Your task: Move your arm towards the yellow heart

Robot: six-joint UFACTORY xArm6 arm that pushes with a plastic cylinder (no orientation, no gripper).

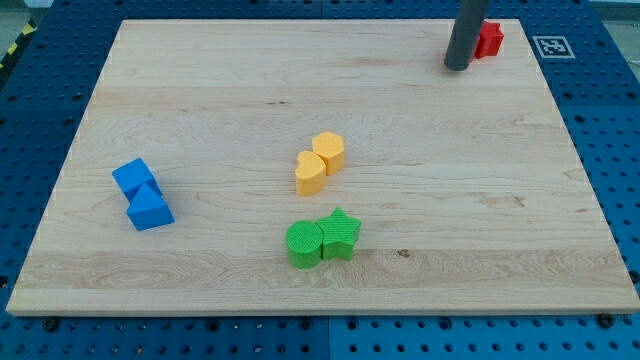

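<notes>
The yellow heart [311, 173] lies near the middle of the wooden board [200, 100], touching a yellow hexagon [329, 151] on its upper right. My tip [458, 66] is at the view's top right, far up and to the right of the heart. A red block [489, 39] sits just right of the rod, partly hidden behind it.
A green cylinder [304, 244] and a green star [340, 233] touch each other below the heart. Two blue blocks, a cube [134, 177] and a wedge-like one [150, 210], lie together at the view's left. A printed marker tag [553, 46] sits off the board's top right corner.
</notes>
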